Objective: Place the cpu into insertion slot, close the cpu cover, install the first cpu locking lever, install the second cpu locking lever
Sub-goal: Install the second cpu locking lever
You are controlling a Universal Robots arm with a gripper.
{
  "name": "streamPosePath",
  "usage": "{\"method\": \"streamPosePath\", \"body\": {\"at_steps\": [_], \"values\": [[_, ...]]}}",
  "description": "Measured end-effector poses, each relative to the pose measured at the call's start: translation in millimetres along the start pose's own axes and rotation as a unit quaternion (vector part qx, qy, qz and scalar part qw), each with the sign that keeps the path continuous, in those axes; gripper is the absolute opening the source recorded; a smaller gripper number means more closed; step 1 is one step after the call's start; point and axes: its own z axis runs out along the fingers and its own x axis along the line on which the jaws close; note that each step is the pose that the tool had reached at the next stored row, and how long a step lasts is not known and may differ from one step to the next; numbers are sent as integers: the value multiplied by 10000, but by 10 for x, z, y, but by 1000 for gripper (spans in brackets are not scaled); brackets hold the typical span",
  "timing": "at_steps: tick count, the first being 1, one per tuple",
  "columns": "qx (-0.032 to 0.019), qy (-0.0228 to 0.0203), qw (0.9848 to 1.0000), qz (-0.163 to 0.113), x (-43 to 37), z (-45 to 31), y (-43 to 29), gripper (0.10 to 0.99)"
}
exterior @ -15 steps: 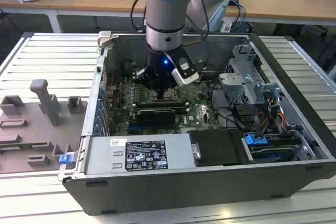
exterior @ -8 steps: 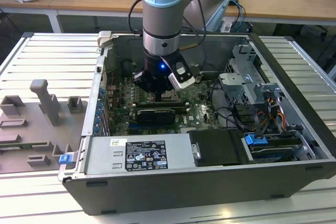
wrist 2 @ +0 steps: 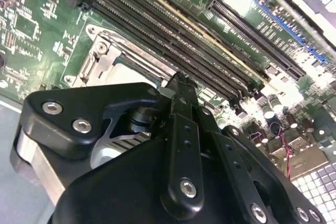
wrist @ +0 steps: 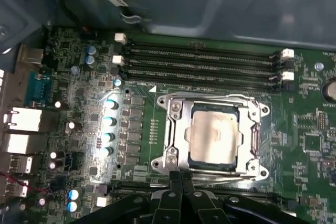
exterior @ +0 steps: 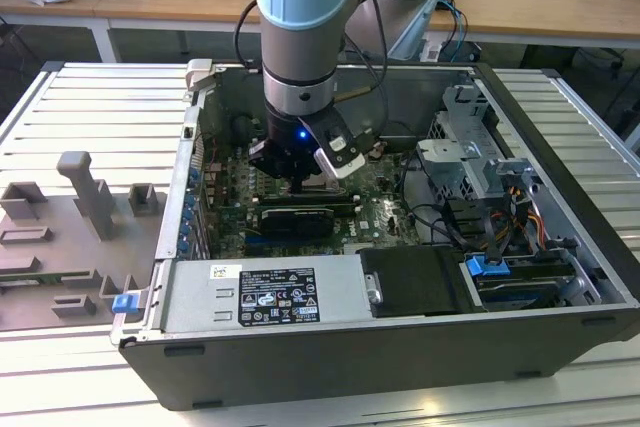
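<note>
Green motherboard (wrist: 79,103) lay in the open case (exterior: 560,137). Silvery cpu cover (wrist: 176,124) sat closed over the insertion slot (wrist: 252,153), cpu (wrist: 212,135) seated inside, mid-board. Gripper (wrist: 181,174) at the cover's edge, jaws pressed together, holding nothing. Levers: cannot tell, likely pending.

Exterior view overlooks the computer case (exterior: 400,347); both wrist views close above its motherboard (wrist: 79,108).

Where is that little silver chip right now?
In the first wrist view the cpu lies in the insertion slot, framed by the cpu cover, beside the long memory slots, with the gripper at the socket's edge.
</note>
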Motion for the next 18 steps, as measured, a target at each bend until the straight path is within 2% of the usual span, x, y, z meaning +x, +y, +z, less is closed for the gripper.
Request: {"method": "streamPosePath", "body": {"at_steps": [2, 5, 9, 12, 14, 18], "values": [[-53, 2, 10000, -39, 14, 3, -7, 106], [-89, 0, 9999, -52, 81, -1, -45, 106], [-139, -5, 9999, -51, 117, 2, -79, 106], [-222, -13, 9997, -51, 135, 26, -100, 106], [-260, -17, 9996, -50, 136, 43, -104, 106], [-398, -29, 9992, -53, 150, 95, -117, 106]]}}
